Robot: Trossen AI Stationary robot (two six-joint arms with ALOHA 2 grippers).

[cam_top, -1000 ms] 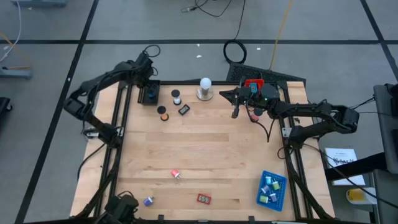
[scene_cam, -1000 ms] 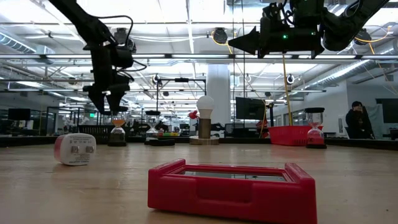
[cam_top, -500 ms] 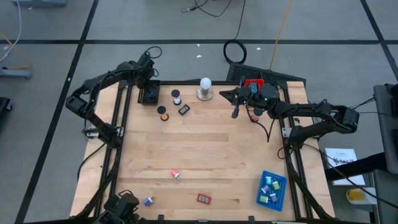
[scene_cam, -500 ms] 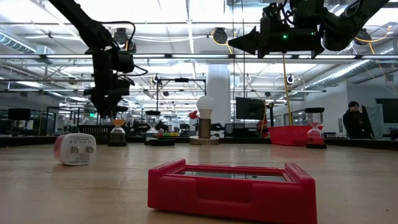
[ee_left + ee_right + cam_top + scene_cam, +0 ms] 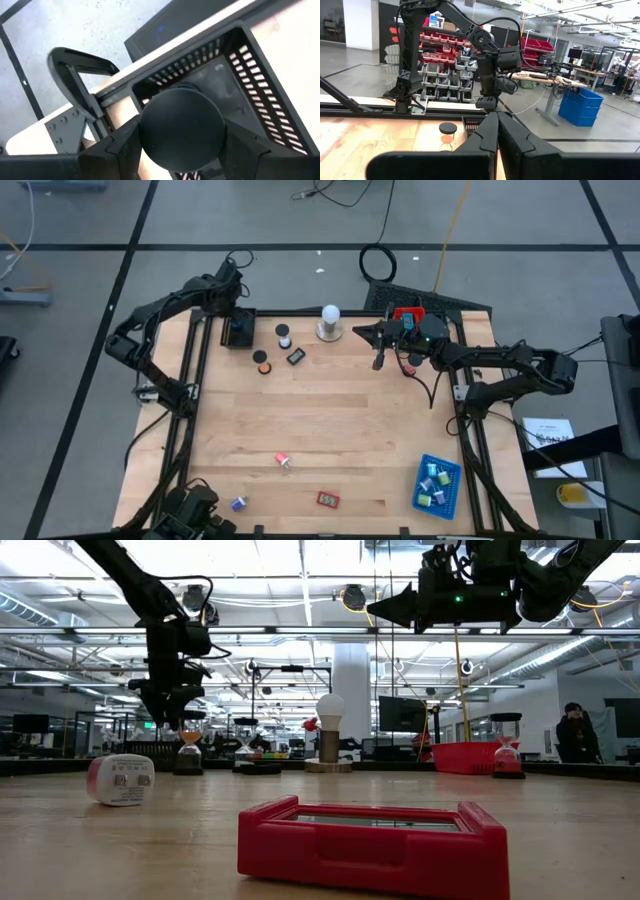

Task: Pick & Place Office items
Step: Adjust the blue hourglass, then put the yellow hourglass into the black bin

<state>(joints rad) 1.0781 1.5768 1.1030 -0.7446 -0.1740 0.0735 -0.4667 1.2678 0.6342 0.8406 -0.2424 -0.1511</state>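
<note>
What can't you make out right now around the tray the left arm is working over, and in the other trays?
- Black round piece in the left gripper: left wrist view shows only its dark face; type unclear.
- Black mesh tray: that piece and the fingers hide its floor; the arm covers part of it in the high view.
- Blue tray: contents too small to count.
- Red tray: mostly hidden under the right gripper.

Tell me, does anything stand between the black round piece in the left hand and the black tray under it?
Nothing visible does. The left hand holds the black round piece right over the black tray. The part of the tray floor that shows is bare; the piece hides the rest. The right hand waits, shut, farther along the table.
</note>
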